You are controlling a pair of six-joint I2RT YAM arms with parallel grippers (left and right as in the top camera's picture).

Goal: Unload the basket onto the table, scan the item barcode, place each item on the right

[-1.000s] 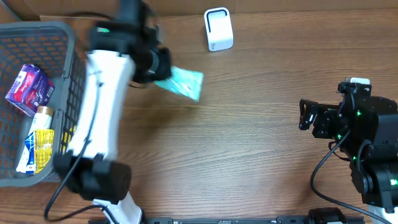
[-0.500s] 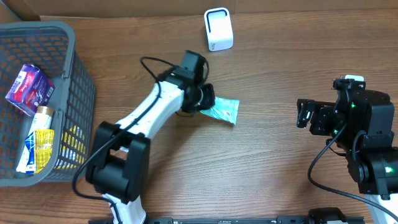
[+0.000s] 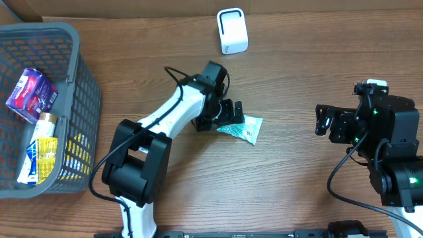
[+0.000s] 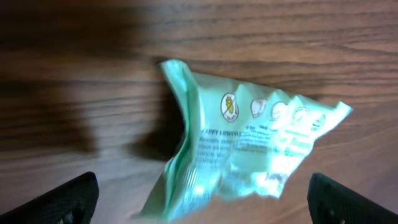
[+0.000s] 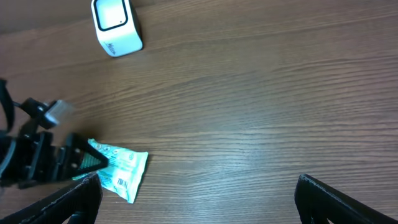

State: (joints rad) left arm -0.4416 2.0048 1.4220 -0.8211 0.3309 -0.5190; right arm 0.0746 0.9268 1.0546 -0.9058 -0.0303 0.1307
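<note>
a crinkled, glossy mint-green packet (image 3: 243, 128) lies on the wood-grain table (image 3: 297, 79); the left claw (image 3: 229, 117), low over it, gapes wide, gripping nothing; the right claw (image 3: 322, 121) is wide too, empty.

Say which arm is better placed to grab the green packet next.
Left, probably: the left gripper stands open right beside the packet, while the right gripper, also open, sits far off to the right.

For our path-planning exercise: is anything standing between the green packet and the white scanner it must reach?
Nothing visible does. Only bare wooden table lies between the green packet and the white scanner. The left claw, open, sits beside the packet, off that path.
</note>
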